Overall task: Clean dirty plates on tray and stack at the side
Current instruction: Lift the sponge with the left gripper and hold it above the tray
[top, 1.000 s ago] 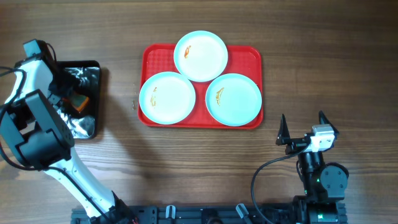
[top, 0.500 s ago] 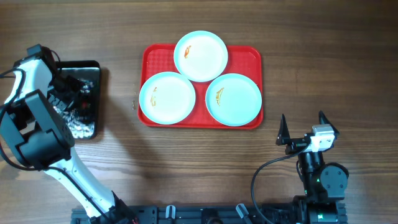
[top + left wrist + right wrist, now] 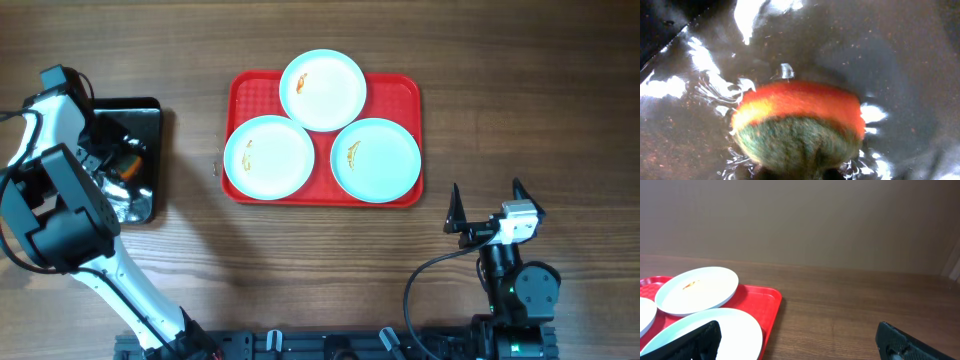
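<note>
Three pale blue plates sit on the red tray [image 3: 398, 92] in the middle of the desk [image 3: 520, 90], each marked with a small orange smear. The far plate [image 3: 322, 90] overhangs the tray's far rim, and its near edge lies over the rims of the other two. The left plate [image 3: 269, 157] pokes a little past the tray's left rim. The right plate [image 3: 376, 159] reaches the right rim and nearly the near one. Those two are narrowly apart at the tray's centre line. Only the two far corners of the tray, that narrow gap and a thin near strip show bare red.

A band of bare wood runs along the tray's near rim, and a wider stretch lies to its right. My right fingers [image 3: 487, 200] hover there, near the tray's near right corner but apart from it. They are spread wide and hold nothing. From that wrist I see the right plate's rim low at the left.

Another strip of wood separates the tray from the glossy black tray [image 3: 152, 108] at the left edge. My left fingers [image 3: 115, 158] are down over its wet floor, at the orange and green sponge [image 3: 800, 125]. Water glints around the sponge. The sponge fills the bottom of the wrist view and hides my fingers, so I cannot tell whether they are clenched on it
</note>
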Action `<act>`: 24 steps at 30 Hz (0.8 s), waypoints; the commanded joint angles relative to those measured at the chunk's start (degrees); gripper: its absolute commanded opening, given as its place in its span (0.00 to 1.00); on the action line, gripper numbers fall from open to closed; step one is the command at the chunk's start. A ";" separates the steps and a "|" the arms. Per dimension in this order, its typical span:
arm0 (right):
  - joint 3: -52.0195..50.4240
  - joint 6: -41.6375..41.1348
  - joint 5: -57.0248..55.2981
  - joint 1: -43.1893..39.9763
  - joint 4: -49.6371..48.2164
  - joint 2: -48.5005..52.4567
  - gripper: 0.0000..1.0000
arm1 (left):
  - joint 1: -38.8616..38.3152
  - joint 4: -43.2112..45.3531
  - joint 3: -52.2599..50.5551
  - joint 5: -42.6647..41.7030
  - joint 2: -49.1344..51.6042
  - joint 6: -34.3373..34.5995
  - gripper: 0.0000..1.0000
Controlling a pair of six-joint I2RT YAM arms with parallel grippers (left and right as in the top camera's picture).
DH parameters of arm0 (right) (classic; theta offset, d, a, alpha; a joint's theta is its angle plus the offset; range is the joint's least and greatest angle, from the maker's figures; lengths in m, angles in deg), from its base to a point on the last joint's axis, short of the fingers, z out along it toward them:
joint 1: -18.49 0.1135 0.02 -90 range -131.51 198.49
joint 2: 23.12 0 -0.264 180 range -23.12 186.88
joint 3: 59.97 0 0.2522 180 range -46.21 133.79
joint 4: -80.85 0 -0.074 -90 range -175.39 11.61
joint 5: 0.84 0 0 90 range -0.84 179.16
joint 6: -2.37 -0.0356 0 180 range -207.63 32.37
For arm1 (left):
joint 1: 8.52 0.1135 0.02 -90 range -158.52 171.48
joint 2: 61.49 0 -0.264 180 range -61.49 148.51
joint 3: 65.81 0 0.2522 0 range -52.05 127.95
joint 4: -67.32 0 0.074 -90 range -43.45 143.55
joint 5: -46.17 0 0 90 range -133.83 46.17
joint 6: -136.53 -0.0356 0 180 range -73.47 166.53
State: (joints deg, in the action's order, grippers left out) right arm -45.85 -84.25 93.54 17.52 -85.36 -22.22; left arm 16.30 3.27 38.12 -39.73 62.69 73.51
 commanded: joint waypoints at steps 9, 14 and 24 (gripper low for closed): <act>-0.07 0.98 -0.79 -0.28 -0.13 -0.26 1.00 | 0.17 -1.44 5.11 -13.27 -15.58 0.02 0.04; -0.07 0.98 -0.79 -0.28 -0.11 -0.26 1.00 | 0.22 1.62 3.43 -14.12 -19.34 -0.59 0.04; -0.07 0.96 -0.79 -0.28 -0.13 -0.26 1.00 | 2.47 3.61 1.16 -19.41 -21.14 -5.75 0.04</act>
State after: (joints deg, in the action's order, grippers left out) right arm -45.85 -84.25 93.54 17.52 -85.36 -22.22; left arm 18.05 6.20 36.08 -53.28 51.15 69.51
